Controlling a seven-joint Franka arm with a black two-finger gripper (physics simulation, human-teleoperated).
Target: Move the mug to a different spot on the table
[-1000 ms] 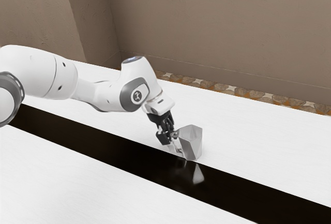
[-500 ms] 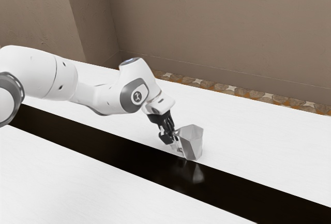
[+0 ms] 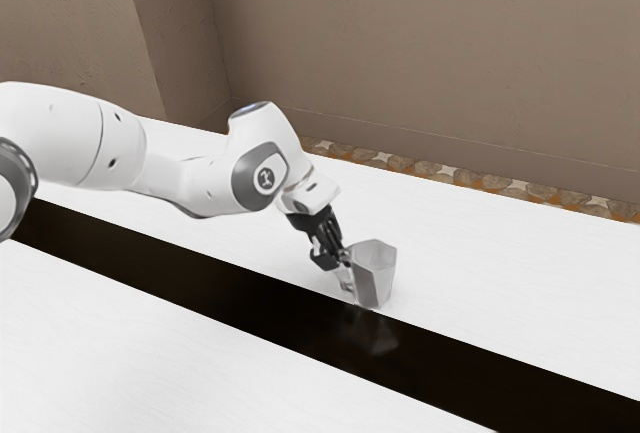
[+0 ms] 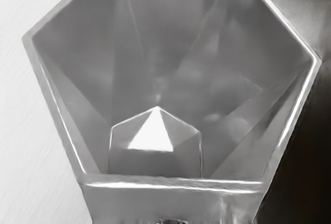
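The mug (image 3: 372, 271) is a faceted grey metal cup with an angular rim, tilted a little, at the near edge of the far white table strip (image 3: 500, 243). My black gripper (image 3: 341, 262) comes in from the exterior view's left and is shut on the mug's rim on that side. From the hand camera I look straight down into the mug (image 4: 165, 79), with its pentagonal bottom bright and its near wall close under the hand.
A wide black band (image 3: 200, 283) runs diagonally between the two white table strips, just beside the mug. The near white strip (image 3: 130, 363) lies in front. A brown wall (image 3: 420, 43) with a patterned floor strip (image 3: 480, 178) stands behind.
The mug has moved slightly toward the exterior view's right and up with my gripper, and its reflection in the black band has faded.
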